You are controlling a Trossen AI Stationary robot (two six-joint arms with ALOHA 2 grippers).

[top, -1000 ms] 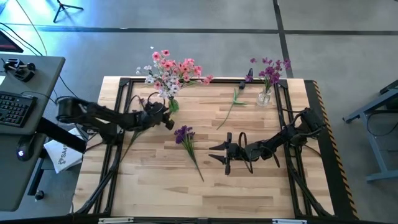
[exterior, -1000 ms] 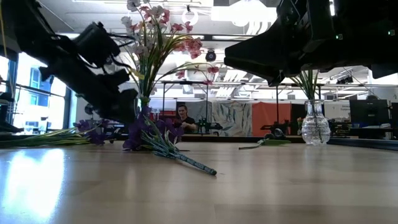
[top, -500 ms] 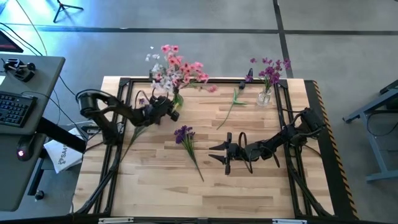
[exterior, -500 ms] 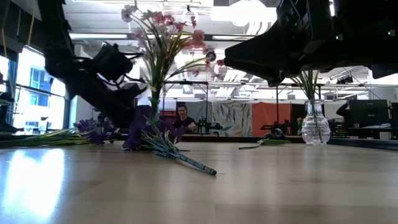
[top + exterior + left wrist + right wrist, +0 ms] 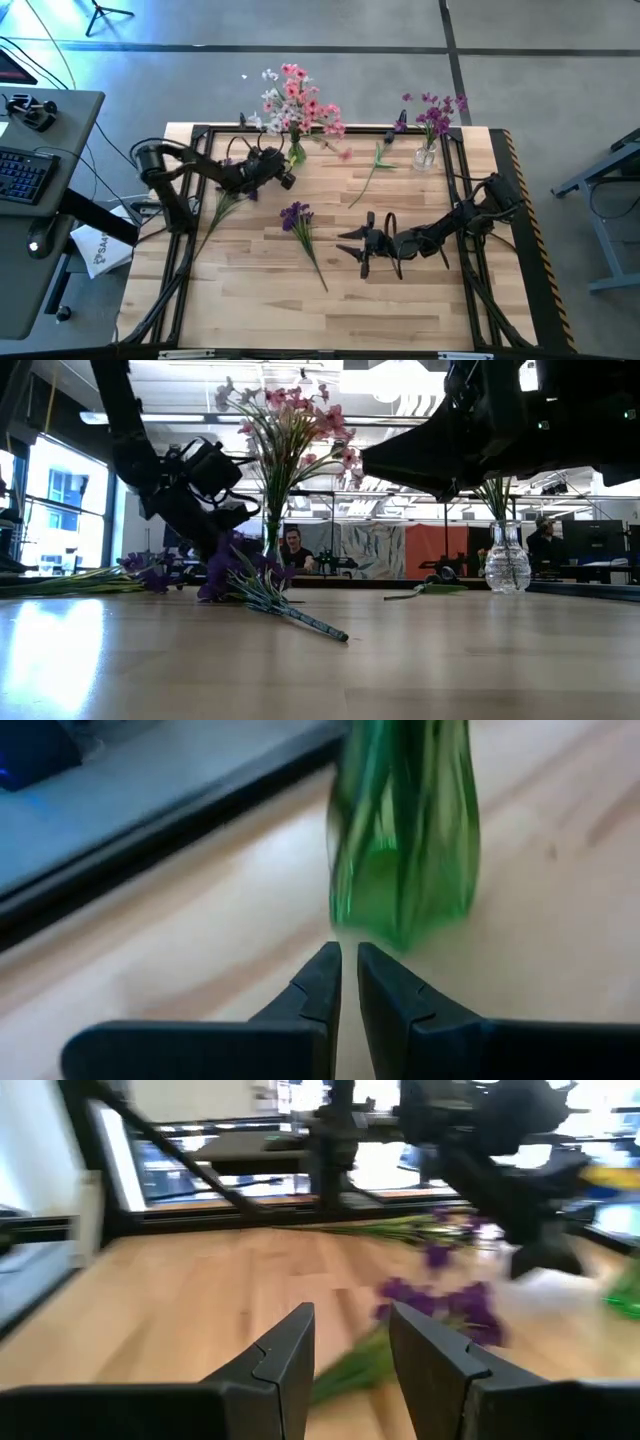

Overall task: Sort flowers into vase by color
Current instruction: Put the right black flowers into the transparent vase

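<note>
We saw a green vase (image 5: 296, 153) at the bench's (image 5: 400, 310) back edge holding pink and white flowers (image 5: 298, 100) — a clear vase (image 5: 426, 155) held purple ones (image 5: 434, 110). The left gripper (image 5: 348, 972), nearly closed on nothing, sat before the green vase; the right gripper (image 5: 350, 1345) stood apart.

green vase (image 5: 405, 840) just ahead of left end effector (image 5: 348, 982); bare tabletop (image 5: 400, 300) nearside

Two vases (image 5: 296, 152) (image 5: 426, 155), three loose sprigs (image 5: 301, 228) (image 5: 372, 172) (image 5: 222, 205)
</note>
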